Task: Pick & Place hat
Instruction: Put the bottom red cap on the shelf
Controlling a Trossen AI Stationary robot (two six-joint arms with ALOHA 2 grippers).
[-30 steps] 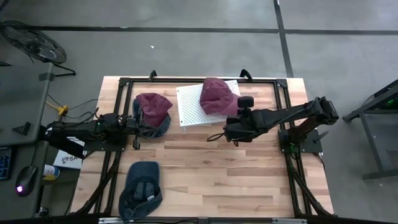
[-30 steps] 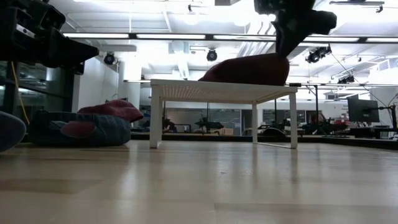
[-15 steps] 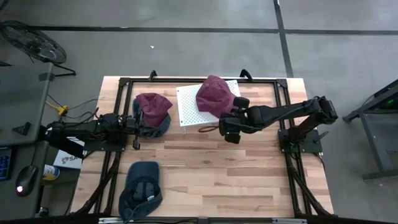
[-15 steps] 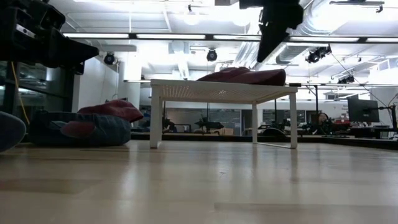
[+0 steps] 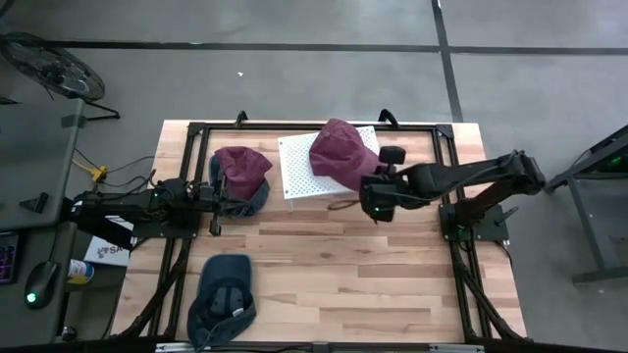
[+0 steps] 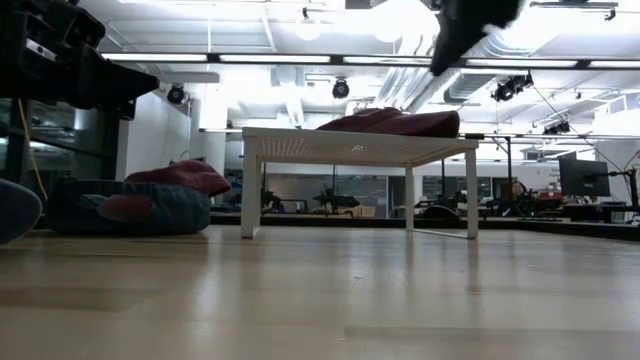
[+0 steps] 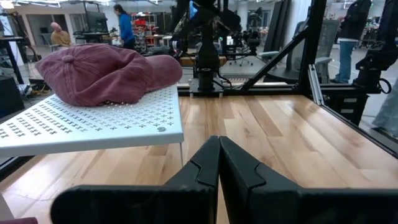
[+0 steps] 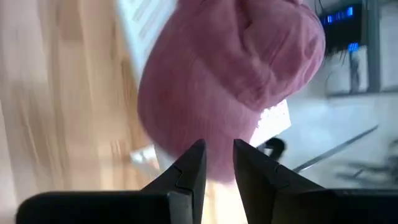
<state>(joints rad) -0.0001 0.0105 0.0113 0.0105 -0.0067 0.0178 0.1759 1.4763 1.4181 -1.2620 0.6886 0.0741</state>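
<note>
While the wooden bench (image 5: 334,265) fills most of the high view, a black frame (image 5: 294,127) runs along its edges and 2 dark arms reach in from either side. At about 12 o'clock on the bench stands a white perforated stand (image 5: 299,172), and the maroon hat (image 5: 340,152) lies on top of it, toward its 3 o'clock side, with its brim hanging past the stand's edge. The low view shows the same hat (image 6: 395,122) lying flat on the raised stand (image 6: 350,145). At about 10 o'clock on the bench sits a pile of 2 hats (image 5: 240,181), a maroon one over a blue denim one. A dark blue cap (image 5: 224,294) lies at roughly 7 o'clock, near the bench's edge. The right gripper (image 5: 376,204) sits just off the stand at its 4 o'clock corner, close beside the maroon hat; in the right wrist view its fingers (image 8: 186,171) stand slightly apart with nothing between them, and the hat (image 8: 230,81) fills the space beyond them. The left gripper (image 5: 211,196) waits at the 9 o'clock side, above the pile of 2 hats; in the left wrist view its fingers (image 7: 205,168) are pressed together on nothing.
</note>
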